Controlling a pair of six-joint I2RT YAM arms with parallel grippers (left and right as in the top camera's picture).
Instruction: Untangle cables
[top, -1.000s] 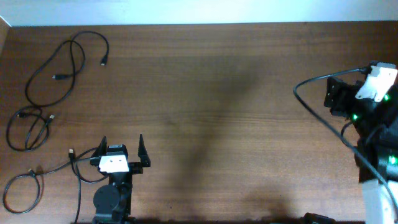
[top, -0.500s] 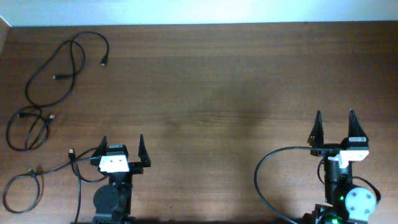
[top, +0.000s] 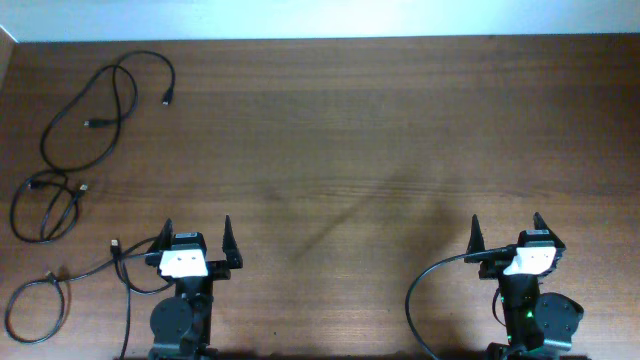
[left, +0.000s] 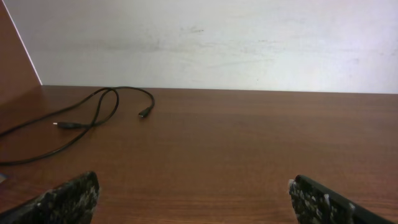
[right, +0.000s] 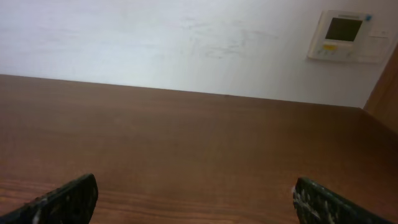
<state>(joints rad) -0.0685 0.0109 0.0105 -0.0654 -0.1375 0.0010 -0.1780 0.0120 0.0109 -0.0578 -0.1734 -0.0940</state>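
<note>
While both wide open and empty — left gripper, right gripper — three cables (all far left).

The brown wooden table fills the lower two thirds of the frame, its grain running across. Above it stands a white wall with faint scuffs. At the upper right a white wall panel with a dark screen hangs beside a brown strip at the right edge. The right gripper is spread wide, its dark speckled fingertips in the two lower corners
</note>
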